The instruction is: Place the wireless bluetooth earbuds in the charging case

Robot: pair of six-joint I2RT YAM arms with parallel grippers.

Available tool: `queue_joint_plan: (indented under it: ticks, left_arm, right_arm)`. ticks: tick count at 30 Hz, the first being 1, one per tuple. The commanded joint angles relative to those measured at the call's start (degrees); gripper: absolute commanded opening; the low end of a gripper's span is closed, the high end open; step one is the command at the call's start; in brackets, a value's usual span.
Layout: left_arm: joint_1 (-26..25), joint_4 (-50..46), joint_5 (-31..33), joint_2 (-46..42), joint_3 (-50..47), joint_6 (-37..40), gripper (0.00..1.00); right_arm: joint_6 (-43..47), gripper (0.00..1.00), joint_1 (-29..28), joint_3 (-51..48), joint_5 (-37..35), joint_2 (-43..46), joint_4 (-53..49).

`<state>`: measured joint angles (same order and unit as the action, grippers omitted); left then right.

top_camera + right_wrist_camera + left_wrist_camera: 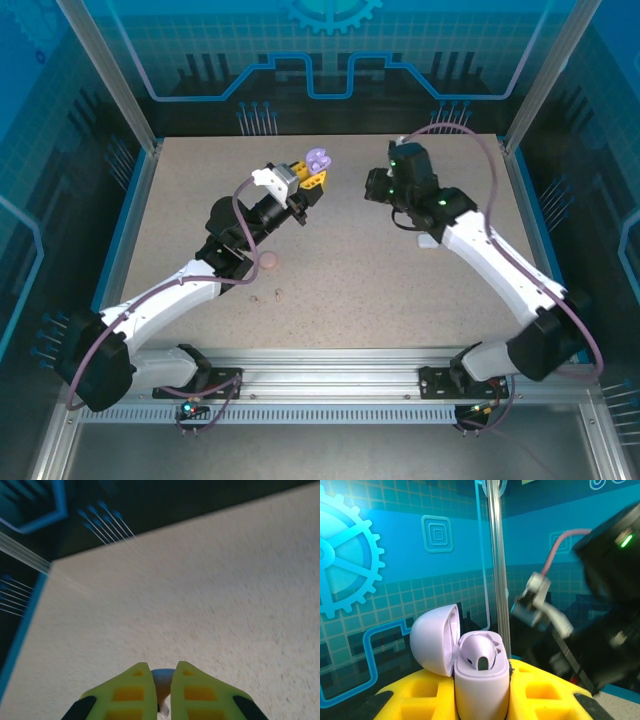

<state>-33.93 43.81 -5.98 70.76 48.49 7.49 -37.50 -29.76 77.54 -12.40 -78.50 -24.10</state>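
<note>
Clamped shut in the left gripper (308,181): the purple charging case (480,682), upright between the yellow fingers (417,695), its lid (434,639) hinged open to the left. Inside the open well, something purple and rounded, perhaps a seated earbud, hard to say for sure. Seen from above, held off the table (400,300), over its far middle. Left arm stretched diagonally from the near left corner, elbow low, wrist tipped up.

Pinched nearly closed in the right gripper (161,672): a pale earbud (161,680), just a rounded top peeking between the two yellow fingertips, whitish or pale lilac. Beneath it, bare speckled table, clear of the gripper. From above, right arm arched up from the near right corner, gripper pointing left toward the purple charging case, near it but apart.

Lying on the table beside the left forearm: a small pink case (270,262). Nearer the bases, a tiny earbud (257,297) and a second tiny earbud (277,293), slightly apart. Under the right arm, a white case (428,241), partly hidden.
</note>
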Motion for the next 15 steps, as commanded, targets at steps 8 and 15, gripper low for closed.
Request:
queue_joint_plan:
  ticks: [8,15]
  left_arm:
    - [-0.2,0.79,-4.02,0.52,1.79,0.33,0.0]
    - [-0.18,0.24,-5.53,1.48,2.44,0.09,0.0]
  right_arm:
    - [11.4,0.1,-2.17,8.36,7.02,7.99,5.12]
    - [12.07,0.1,-4.98,12.35,10.76,7.8,5.4]
